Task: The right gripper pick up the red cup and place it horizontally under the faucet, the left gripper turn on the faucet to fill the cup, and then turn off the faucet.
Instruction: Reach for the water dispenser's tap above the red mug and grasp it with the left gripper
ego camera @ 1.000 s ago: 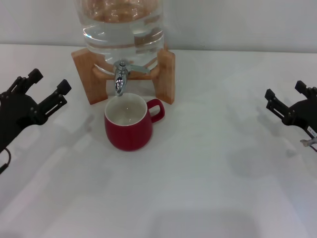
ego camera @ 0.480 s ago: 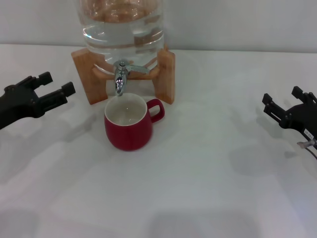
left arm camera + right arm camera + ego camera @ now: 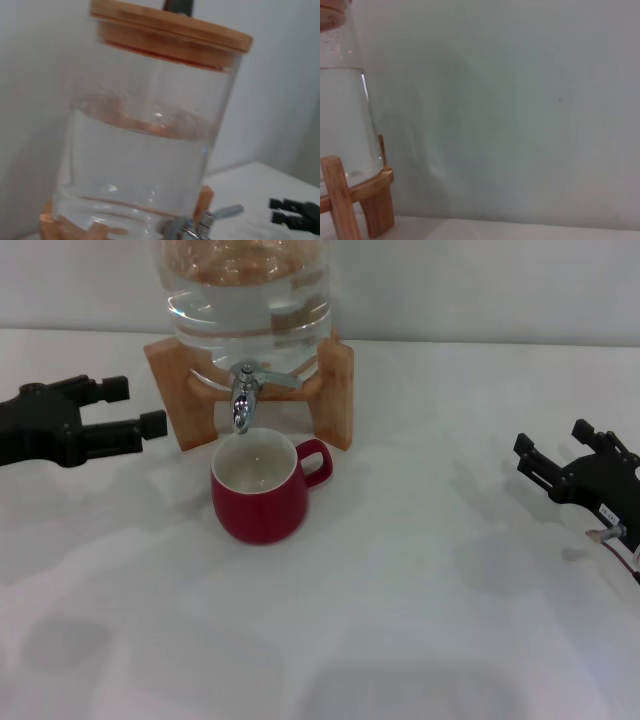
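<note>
Left gripper [image 3: 140, 406] open, near faucet [image 3: 243, 392]

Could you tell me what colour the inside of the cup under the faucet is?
White; the red cup shows its white inside most clearly in the head view.

water jug [image 3: 247, 300]: clear, part full | wooden stand [image 3: 335, 390]: under jug | white table [image 3: 420, 620]

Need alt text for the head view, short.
A red cup stands upright on a white table under the faucet of a water jug on a wooden stand. The left pincer is open beside the stand; the right pincer is open, far right.
</note>
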Action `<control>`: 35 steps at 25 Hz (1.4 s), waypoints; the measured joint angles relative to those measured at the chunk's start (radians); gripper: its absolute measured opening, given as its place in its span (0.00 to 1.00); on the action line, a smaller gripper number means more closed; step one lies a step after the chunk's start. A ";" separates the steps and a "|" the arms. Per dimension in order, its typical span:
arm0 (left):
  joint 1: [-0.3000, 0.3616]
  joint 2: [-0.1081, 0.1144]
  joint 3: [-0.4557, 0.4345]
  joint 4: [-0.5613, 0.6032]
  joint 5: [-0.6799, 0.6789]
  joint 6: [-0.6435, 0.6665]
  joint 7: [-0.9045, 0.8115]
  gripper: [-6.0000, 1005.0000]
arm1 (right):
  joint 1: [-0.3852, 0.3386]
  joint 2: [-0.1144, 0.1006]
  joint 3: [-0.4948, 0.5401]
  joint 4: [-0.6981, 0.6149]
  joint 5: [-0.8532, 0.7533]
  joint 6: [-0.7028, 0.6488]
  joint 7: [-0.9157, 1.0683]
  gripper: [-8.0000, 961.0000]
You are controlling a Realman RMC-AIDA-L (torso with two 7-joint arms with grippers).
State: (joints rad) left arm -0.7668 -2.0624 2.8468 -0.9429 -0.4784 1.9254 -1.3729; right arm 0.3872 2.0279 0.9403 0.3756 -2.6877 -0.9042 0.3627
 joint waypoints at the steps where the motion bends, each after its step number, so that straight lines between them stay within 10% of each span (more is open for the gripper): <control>1: -0.014 -0.001 0.000 -0.016 0.024 0.013 -0.006 0.88 | 0.001 0.000 -0.005 0.000 0.004 0.000 0.000 0.89; 35: -0.335 0.010 0.002 -0.067 0.390 0.078 0.105 0.88 | -0.009 0.000 -0.046 -0.002 0.026 -0.001 0.005 0.89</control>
State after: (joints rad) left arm -1.1019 -2.0525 2.8486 -1.0101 -0.0886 2.0032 -1.2678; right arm 0.3782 2.0279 0.8943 0.3736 -2.6613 -0.9051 0.3682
